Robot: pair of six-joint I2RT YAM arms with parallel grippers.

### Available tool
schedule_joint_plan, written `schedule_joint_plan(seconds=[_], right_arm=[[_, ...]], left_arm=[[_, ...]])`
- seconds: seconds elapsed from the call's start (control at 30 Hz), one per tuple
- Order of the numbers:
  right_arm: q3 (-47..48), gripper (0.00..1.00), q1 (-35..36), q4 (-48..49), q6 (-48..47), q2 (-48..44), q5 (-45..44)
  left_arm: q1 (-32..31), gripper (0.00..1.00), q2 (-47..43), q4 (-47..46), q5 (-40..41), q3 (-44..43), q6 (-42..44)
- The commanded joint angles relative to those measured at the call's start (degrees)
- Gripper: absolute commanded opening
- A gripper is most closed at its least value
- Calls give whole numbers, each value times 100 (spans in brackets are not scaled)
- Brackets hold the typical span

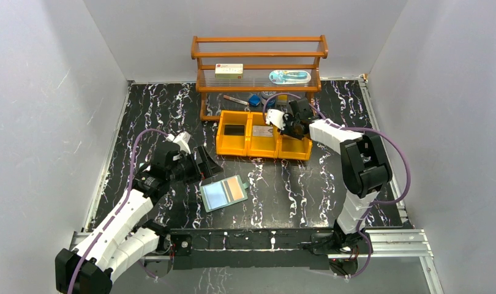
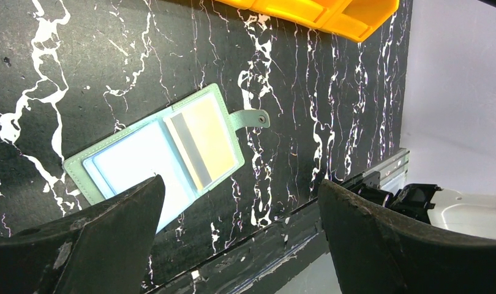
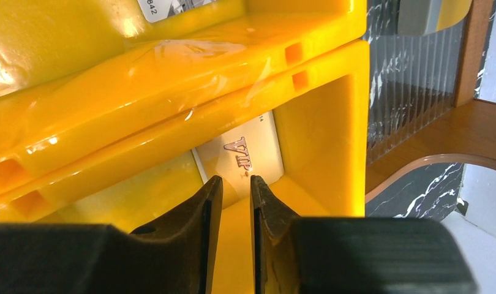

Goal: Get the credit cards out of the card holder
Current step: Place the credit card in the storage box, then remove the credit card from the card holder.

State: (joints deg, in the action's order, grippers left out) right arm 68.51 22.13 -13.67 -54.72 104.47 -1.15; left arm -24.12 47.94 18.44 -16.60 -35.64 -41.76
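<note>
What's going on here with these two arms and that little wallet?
Two robot arms are emptying a green card holder, which lies open on the table with an orange-tan card still inside. The right gripper is down in the right compartment of the orange bins, jaws slightly apart, with a pale card marked VIP just beyond its fingertips. The left gripper hovers wide open over the holder.

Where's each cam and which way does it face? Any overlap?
Top external: high behind the bases, looking down across the table; both arms show.
Left wrist: on the left arm, facing down at the card holder; left tool fingers, wide apart, frame it.
Right wrist: on the right arm, peering into an orange bin at a VIP card; right tool fingers show.
Shared: top and left wrist see the card holder and orange bin.
</note>
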Motion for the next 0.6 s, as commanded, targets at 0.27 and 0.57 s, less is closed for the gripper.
schedule_joint_plan(seconds=[0.27, 0.57], right_arm=[[538, 40, -29, 707, 3259, -1220, 408], [-237, 98, -45, 854, 8265, -2283, 1535]], left_arm=[[30, 95, 57, 79, -167, -78, -105], [30, 92, 169, 627, 503, -205, -206]])
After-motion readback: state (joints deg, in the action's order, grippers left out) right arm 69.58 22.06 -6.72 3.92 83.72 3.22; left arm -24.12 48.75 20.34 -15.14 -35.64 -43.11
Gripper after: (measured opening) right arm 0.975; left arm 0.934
